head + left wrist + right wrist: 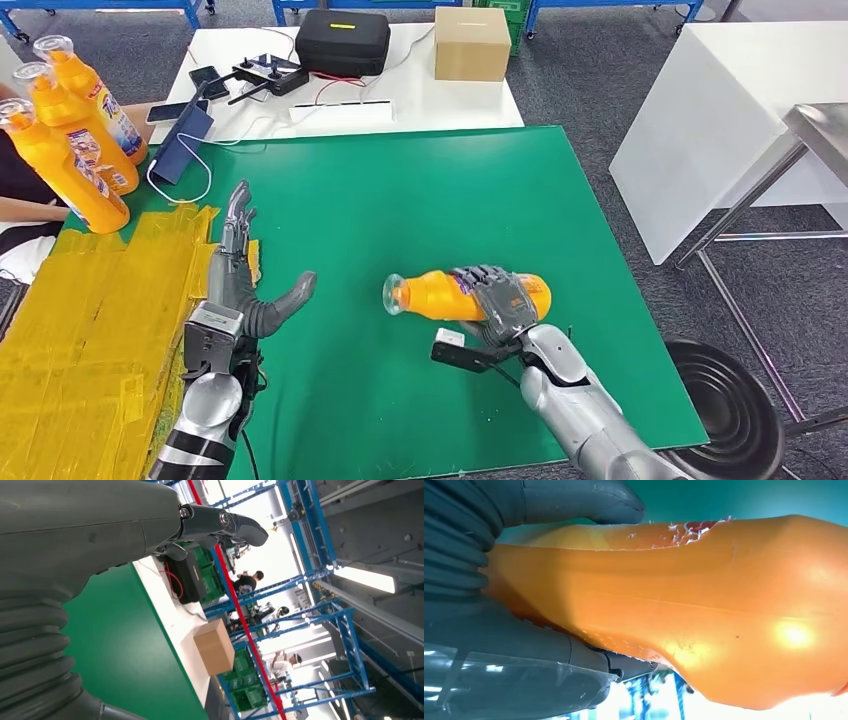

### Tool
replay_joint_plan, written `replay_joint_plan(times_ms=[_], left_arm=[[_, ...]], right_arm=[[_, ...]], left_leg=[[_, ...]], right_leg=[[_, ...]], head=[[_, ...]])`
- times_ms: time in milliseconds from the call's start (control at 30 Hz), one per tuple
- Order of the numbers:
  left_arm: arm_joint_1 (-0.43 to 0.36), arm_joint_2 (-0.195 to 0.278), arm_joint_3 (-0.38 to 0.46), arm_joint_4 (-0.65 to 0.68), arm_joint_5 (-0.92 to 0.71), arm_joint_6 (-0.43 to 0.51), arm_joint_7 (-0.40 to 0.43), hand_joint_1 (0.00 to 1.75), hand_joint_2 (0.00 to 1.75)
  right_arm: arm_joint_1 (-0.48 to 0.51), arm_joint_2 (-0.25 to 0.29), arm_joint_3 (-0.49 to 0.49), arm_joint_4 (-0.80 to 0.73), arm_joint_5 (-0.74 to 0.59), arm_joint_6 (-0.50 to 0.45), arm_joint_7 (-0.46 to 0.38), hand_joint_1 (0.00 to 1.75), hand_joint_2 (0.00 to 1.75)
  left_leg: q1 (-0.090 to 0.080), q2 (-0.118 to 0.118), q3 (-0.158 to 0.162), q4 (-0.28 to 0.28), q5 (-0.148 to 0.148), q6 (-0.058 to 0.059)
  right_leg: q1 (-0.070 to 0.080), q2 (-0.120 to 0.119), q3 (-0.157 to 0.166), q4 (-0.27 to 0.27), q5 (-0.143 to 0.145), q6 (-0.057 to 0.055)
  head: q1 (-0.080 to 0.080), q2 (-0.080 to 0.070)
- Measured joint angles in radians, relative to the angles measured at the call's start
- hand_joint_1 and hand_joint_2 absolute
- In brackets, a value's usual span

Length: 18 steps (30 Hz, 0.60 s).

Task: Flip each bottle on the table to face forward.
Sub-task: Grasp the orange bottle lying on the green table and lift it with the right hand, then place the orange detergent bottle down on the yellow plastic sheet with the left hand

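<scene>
An orange bottle is held on its side above the green mat, its clear neck pointing left. My right hand grips its body from the right end; in the right wrist view the orange bottle sits between the thumb and the fingers. My left hand is raised and open above the mat's left edge, fingers stretched forward and thumb pointing toward the bottle, with nothing in it. Three more orange bottles stand upright at the far left.
Yellow tape covers the table left of the mat. Behind the mat are a black case, a cardboard box, a controller, phones and cables. A white table and a black stool stand at right.
</scene>
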Motion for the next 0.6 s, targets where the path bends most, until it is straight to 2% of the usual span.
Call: replay_joint_plan(times_ms=[167, 333, 500, 600], left_arm=[[0.000, -0.003, -0.005, 0.000, 0.008, -0.008, 0.003, 0.00, 1.75], [-0.006, -0.005, -0.015, 0.003, 0.011, -0.016, 0.011, 0.00, 1.75], [-0.020, -0.005, -0.033, 0.020, 0.012, -0.036, 0.023, 0.00, 1.75], [-0.039, -0.006, -0.044, 0.036, 0.018, -0.068, 0.036, 0.00, 1.75]], right_arm=[[0.000, 0.046, -0.089, -0.126, -0.095, -0.024, 0.001, 1.75, 1.75], [0.009, 0.093, -0.169, -0.213, -0.221, -0.028, -0.043, 1.75, 1.75], [0.026, 0.131, -0.212, -0.267, -0.307, -0.007, -0.088, 1.75, 1.75], [0.037, 0.153, -0.224, -0.291, -0.379, 0.045, -0.121, 1.75, 1.75]], left_leg=[[-0.001, -0.001, -0.005, 0.000, 0.001, 0.000], [-0.001, -0.001, -0.006, 0.000, 0.001, 0.000], [-0.001, -0.002, -0.007, 0.000, 0.001, 0.000], [-0.001, -0.003, -0.008, 0.000, 0.002, -0.001]], right_leg=[[0.000, -0.003, -0.005, 0.001, 0.000, 0.000], [0.000, -0.003, -0.007, 0.002, 0.000, 0.000], [0.000, -0.003, -0.009, 0.002, 0.000, 0.000], [0.000, -0.004, -0.009, 0.002, 0.000, 0.000]], head=[[0.000, 0.000], [0.000, 0.000], [0.000, 0.000], [0.000, 0.000]])
